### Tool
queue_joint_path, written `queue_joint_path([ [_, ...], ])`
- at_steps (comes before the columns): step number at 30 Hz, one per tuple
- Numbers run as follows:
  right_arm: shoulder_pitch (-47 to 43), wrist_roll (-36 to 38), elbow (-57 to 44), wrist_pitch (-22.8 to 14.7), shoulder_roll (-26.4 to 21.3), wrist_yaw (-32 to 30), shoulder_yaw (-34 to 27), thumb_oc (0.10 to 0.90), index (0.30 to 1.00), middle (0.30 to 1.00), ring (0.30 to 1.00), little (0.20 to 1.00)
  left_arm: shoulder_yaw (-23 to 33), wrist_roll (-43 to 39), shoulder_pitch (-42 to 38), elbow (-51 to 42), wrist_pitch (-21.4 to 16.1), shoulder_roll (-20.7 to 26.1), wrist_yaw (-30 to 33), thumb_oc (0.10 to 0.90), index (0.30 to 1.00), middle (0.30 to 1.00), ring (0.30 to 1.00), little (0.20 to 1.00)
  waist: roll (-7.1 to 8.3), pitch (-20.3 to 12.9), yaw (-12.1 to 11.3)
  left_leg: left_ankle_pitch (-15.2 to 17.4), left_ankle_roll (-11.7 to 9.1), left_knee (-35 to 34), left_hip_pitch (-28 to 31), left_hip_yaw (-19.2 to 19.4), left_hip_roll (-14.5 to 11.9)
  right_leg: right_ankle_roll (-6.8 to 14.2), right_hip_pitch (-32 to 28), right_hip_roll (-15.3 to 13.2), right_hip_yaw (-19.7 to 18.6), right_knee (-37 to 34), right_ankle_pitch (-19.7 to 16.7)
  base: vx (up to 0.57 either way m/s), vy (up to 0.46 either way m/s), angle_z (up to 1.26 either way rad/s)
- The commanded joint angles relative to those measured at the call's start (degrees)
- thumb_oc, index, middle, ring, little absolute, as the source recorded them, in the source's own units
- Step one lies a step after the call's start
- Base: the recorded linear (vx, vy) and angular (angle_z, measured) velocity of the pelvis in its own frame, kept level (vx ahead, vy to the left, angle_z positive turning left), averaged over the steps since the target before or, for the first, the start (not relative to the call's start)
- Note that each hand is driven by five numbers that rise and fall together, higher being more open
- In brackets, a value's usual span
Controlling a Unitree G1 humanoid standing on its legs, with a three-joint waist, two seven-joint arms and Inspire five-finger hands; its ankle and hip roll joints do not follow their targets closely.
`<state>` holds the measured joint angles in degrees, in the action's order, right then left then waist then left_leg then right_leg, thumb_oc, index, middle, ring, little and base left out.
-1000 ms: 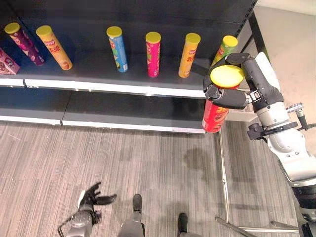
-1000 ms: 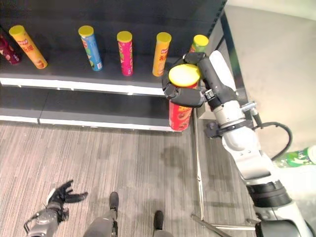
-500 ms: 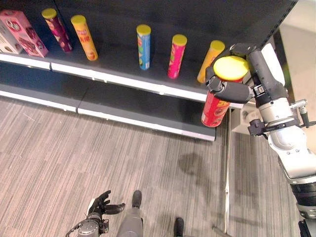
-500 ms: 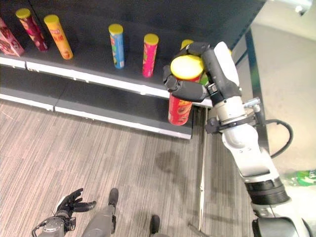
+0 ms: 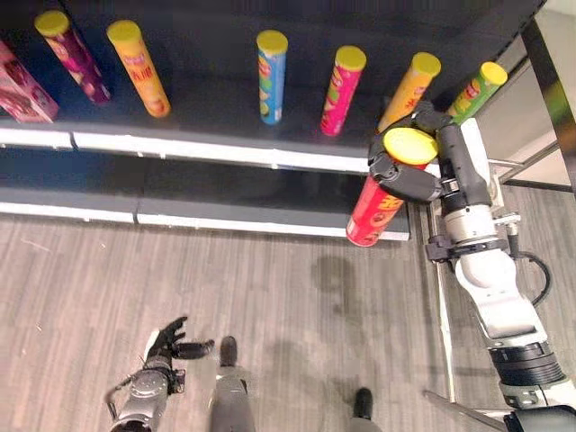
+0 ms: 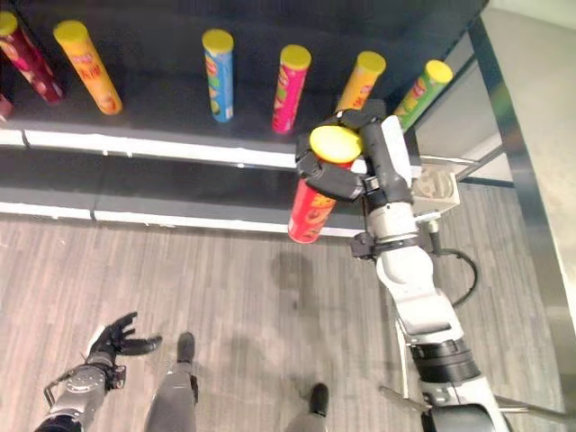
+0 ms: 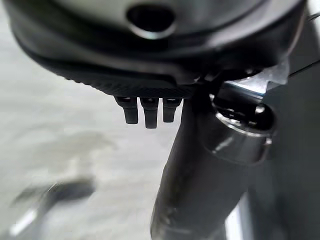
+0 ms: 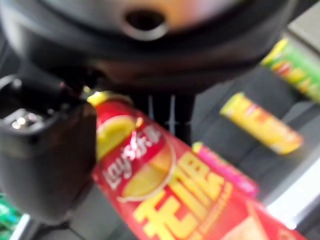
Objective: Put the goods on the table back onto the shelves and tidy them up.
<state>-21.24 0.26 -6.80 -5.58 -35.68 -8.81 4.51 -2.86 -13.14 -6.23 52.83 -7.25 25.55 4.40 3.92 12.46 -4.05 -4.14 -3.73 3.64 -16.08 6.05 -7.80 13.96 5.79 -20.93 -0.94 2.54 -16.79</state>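
Now that the red can (image 5: 378,202) leans further, base toward the floor, the right robot hand (image 5: 407,171) clenched around it hovers before the shelf (image 5: 225,153), not yet placing it; the left robot hand (image 5: 166,342) hangs released.

Grey wood-grain plank floor (image 5: 81,279), planks running front to back. Paler, smooth flooring (image 6: 540,144) toward right edge. Thin metal bar (image 5: 443,333) lying on floor at right, running from near edge toward far side. Second metal bar (image 5: 459,407) slanting across near right corner, meeting first. Small white box (image 6: 435,186) with round recess on top, standing at far right, just beside first bar's far end. Thin silver rails (image 5: 526,165) angled above pale flooring nearby; attachment unclear.
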Motion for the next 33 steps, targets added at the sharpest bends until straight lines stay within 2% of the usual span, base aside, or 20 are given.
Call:
queue_joint_path([
  [1,-7.0,3.6,-4.4,-6.3,-7.5,-1.9,-7.0,0.4,0.3,0.3,0.3,0.3,1.3,3.1,4.6,2.9,0.3,1.0,-0.4,0.8,0.9,0.9,0.9,0.9,-0.49,-7.4,0.0,5.1,-3.1,-7.2,9.3,1.2,0.7,-0.3,-1.9,16.0,-0.9,-2.6,17.3,0.06,0.434,0.0],
  [2,-7.0,3.6,-4.4,-6.3,-7.4,-1.8,-7.0,0.4,0.3,0.3,0.3,0.3,1.3,3.1,4.5,2.9,0.3,1.0,-0.4,0.8,0.9,0.9,0.9,0.9,-0.46,-7.4,0.0,4.9,-3.1,-7.2,9.2,1.2,0.7,-0.3,-1.8,16.0,-0.9,-2.6,17.2,0.03,0.284,-0.2],
  [4,-5.9,3.0,-1.7,-6.8,-6.0,-2.8,-6.2,0.4,0.3,0.3,0.3,0.3,2.5,5.1,5.6,4.5,1.4,-0.2,1.3,0.8,0.9,0.9,0.9,0.9,0.2,-7.0,-1.1,6.2,-1.8,-7.0,9.9,1.0,3.3,-1.6,-2.4,20.5,-1.0,-3.7,20.1,0.03,0.123,-0.25],
  [6,-7.6,3.0,-4.4,-5.9,-8.6,-1.4,-6.0,0.4,0.3,0.3,0.3,0.3,1.8,3.8,5.5,4.5,0.6,-1.6,0.2,0.8,0.9,0.9,0.9,0.9,0.57,-6.9,-1.3,7.1,-1.1,-6.6,12.5,-0.2,5.6,-3.0,-3.2,22.6,-2.3,-2.4,20.8,0.18,0.098,0.15],
  [8,-7.3,2.8,-4.3,-6.3,-8.8,-1.8,-5.6,0.4,0.3,0.3,0.3,0.3,2.0,3.2,6.2,3.9,0.3,-2.8,-0.1,0.8,0.9,0.9,0.9,0.9,0.15,-6.8,-1.0,7.6,-0.8,-6.9,13.8,-0.4,6.2,-3.5,-3.7,22.8,-1.9,-2.9,20.6,0.18,0.064,0.21],
  [12,-7.5,3.9,-4.6,-6.2,-9.6,-1.2,-5.8,0.4,0.3,0.3,0.3,0.3,-1.0,3.4,6.6,1.9,0.3,-5.5,-1.3,0.8,0.9,0.9,0.9,0.9,-0.6,-5.7,-0.2,10.6,-0.3,-1.2,12.8,-1.8,7.1,-4.2,-3.8,22.2,-0.5,-3.1,20.8,0.1,0.072,0.13],
  [16,-6.5,4.1,-4.5,-5.9,-10.7,-0.9,-6.3,0.4,0.3,0.3,0.3,0.3,-2.4,4.0,6.0,1.3,0.4,-6.1,-1.7,0.8,0.9,0.9,0.9,0.9,-1.2,-5.7,0.0,9.4,-2.0,1.3,9.5,-1.1,4.6,-3.5,-4.8,19.9,1.7,-4.1,21.2,0.09,0.173,0.21],
  [19,-5.9,4.0,-4.3,-6.2,-11.6,-1.2,-7.6,0.4,0.3,0.3,0.3,0.3,-2.9,4.2,5.1,1.8,0.2,-6.2,-1.4,0.8,0.9,0.9,0.9,0.9,-0.86,-6.6,0.2,5.0,-4.2,-0.9,5.0,-1.4,-0.7,-2.1,-4.6,16.3,2.2,-5.0,21.4,0.07,0.232,0.12],
  [20,-5.8,4.0,-4.3,-6.2,-11.6,-1.2,-7.6,0.4,0.3,0.3,0.3,0.3,-2.9,4.2,5.1,1.8,0.1,-6.2,-1.4,0.8,0.9,0.9,0.9,0.9,-0.84,-6.7,0.3,4.9,-4.2,-1.0,4.8,-1.5,-0.7,-2.1,-4.6,16.3,2.3,-5.0,21.4,0.15,0.302,0.3],
  [21,-5.0,4.2,-3.4,-6.2,-11.7,-2.0,-8.5,0.4,0.3,0.3,0.3,0.3,-3.2,4.5,4.6,2.4,0.1,-6.1,-1.2,0.8,0.9,0.9,0.9,0.9,-0.74,-7.3,0.5,1.9,-6.0,-3.9,2.3,-1.7,-4.3,-1.1,-5.0,14.4,2.3,-6.5,21.3,0.2,0.334,0.31],
  [22,-4.3,4.2,-3.1,-6.4,-11.4,-2.4,-8.9,0.4,0.3,0.3,0.3,0.3,-3.2,4.7,4.4,2.3,-0.1,-5.9,-0.9,0.8,0.9,0.9,0.9,0.9,-0.8,-7.7,0.6,1.1,-6.8,-5.6,1.2,-2.1,-5.8,-0.4,-5.6,13.3,2.3,-7.3,21.4,0.27,0.455,0.4],
  [25,-3.2,3.9,-3.3,-6.6,-10.2,-2.8,-8.8,0.4,0.3,0.3,0.3,0.3,-3.4,5.2,4.1,2.2,-0.8,-5.2,0.3,0.8,0.9,0.9,0.9,0.9,-1.75,-7.8,0.6,-0.7,-8.9,-5.6,-0.4,-3.3,-8.5,0.9,-7.4,9.8,1.8,-7.5,22.3,0.23,0.485,0.15],
  [26,-3.4,4.0,-3.9,-6.6,-9.5,-2.4,-8.4,0.4,0.3,0.3,0.3,0.3,-3.5,5.8,4.5,1.8,-0.6,-5.0,0.1,0.8,0.9,0.9,0.9,0.9,-2.52,-7.8,0.5,0.1,-9.1,-4.8,0.8,-3.5,-8.8,1.0,-8.1,8.8,1.2,-7.5,22.3,0.2,0.795,-0.4],
  [27,-3.6,2.8,-4.5,-6.3,-8.5,-1.8,-8.2,0.4,0.3,0.3,0.3,0.3,-3.6,6.2,3.9,1.6,-0.5,-4.8,-0.1,0.8,0.9,0.9,0.9,0.9,-4.08,-7.7,0.8,1.4,-9.3,-1.9,0.8,-2.7,-8.5,1.0,-7.5,6.3,1.2,-7.5,20.3,0.13,0.589,-0.86],
  [28,-3.5,2.8,-4.6,-6.3,-8.5,-1.8,-8.3,0.4,0.3,0.3,0.3,0.3,-3.6,6.2,3.9,1.6,-0.5,-4.8,-0.1,0.8,0.9,0.9,0.9,0.9,-4.05,-7.7,0.7,1.5,-9.3,-1.7,0.7,-2.6,-8.6,1.0,-7.4,6.3,1.1,-7.5,20.3,0.09,0.626,-1.03],
  [29,-4.0,2.2,-3.9,-6.1,-7.8,-1.3,-7.8,0.4,0.3,0.3,0.3,0.3,-3.9,7.3,3.7,1.8,-0.6,-4.5,-0.3,0.8,0.9,0.9,0.9,0.9,-4.75,-7.6,1.0,3.4,-9.0,-0.3,1.0,-1.7,-7.9,1.0,-7.1,4.6,1.1,-7.5,18.9,0.03,0.544,-0.65],
  [30,-5.1,1.9,-3.7,-5.6,-6.4,-1.5,-6.4,0.4,0.3,0.3,0.3,0.3,-4.2,7.1,2.7,1.2,-0.3,-3.5,-0.3,0.8,0.9,0.9,0.9,0.9,-4.65,-7.2,1.4,4.3,-8.0,1.2,0.9,0.0,-5.5,1.0,-5.0,1.6,0.7,-7.5,11.5,0.07,0.805,-0.55],
  [31,-6.5,1.8,-3.3,-5.5,-4.9,-1.4,-4.2,0.4,0.3,0.3,0.3,0.3,-3.2,6.4,3.2,0.3,-0.2,-2.0,-0.2,0.8,0.9,0.9,0.9,0.9,-4.17,-7.5,1.3,5.3,-6.2,0.2,2.0,1.0,-3.8,1.0,-2.3,-0.1,0.0,-6.4,5.1,0.05,0.587,-0.55],
  [32,-6.6,1.7,-3.2,-5.5,-4.8,-1.4,-4.1,0.4,0.3,0.3,0.3,0.3,-3.1,6.3,3.3,0.3,-0.2,-2.0,-0.3,0.8,0.9,0.9,0.9,0.9,-4.11,-7.5,1.3,5.3,-6.1,0.1,2.1,1.1,-3.7,1.0,-2.2,-0.1,-0.1,-6.5,5.0,0.08,0.462,-0.72],
  [33,-6.3,1.8,-3.6,-5.4,-4.2,-1.4,-4.2,0.4,0.3,0.3,0.3,0.3,-2.5,6.4,3.9,0.1,0.0,-1.2,-0.2,0.8,0.9,0.9,0.9,0.9,-4.09,-7.5,1.3,5.2,-5.1,-1.7,3.4,1.6,-2.8,1.0,-1.6,0.9,-0.3,-6.1,4.0,0.07,0.313,-0.34],
])
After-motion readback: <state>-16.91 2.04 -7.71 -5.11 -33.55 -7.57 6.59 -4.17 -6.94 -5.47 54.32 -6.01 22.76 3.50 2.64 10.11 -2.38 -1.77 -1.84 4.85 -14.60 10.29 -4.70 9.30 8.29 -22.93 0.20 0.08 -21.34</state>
